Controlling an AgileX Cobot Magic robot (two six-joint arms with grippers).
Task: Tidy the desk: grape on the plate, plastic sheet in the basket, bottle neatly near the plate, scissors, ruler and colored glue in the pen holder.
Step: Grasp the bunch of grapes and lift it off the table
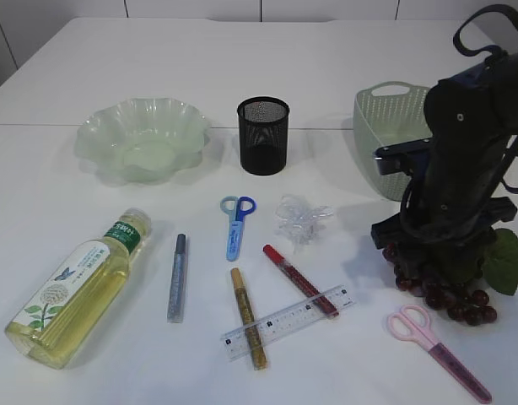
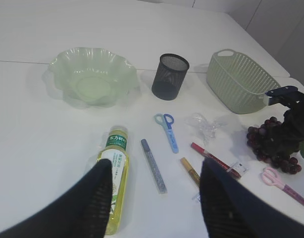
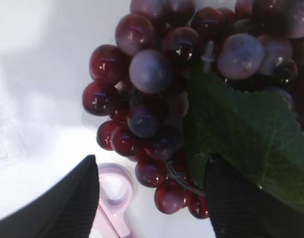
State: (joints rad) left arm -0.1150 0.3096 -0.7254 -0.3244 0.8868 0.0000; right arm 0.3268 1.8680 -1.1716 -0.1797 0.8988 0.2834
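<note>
1. The grape bunch (image 1: 440, 291) lies on the table's right side, in front of the basket (image 1: 385, 135) and well apart from the plate (image 1: 141, 139), which sits at the far left, past the pen holder (image 1: 263, 135)

2. The right gripper (image 3: 149, 198) hangs directly over the bunch; its wrist view is filled with berries and a green leaf (image 3: 246, 144), so the fruit lies straight below and slightly ahead of the fingertips

3. Its jaws stand well apart and hold nothing: one dark finger (image 3: 68, 203) shows on the table side beside the pink scissors (image 3: 112, 198), the other over the leaf edge, and the lower berries sit in the gap between them

4. The bunch appears to run from its broad top, far from the fingers in the wrist view, down to a narrow tip near them; the jaws open across that length, so closing would pinch the cluster's narrow end

5. The right arm is clearly the nearer one. The left gripper (image 2: 154, 198) hovers, spread and empty, facing the bottle (image 2: 112, 178) and the silver glue pen (image 2: 153, 158), far from the fruit

6. My judgement: the coming move depends on dropping straight down so the fingers straddle the berries, not the leaf or the scissors' handle, which sits just beside the bunch
</note>
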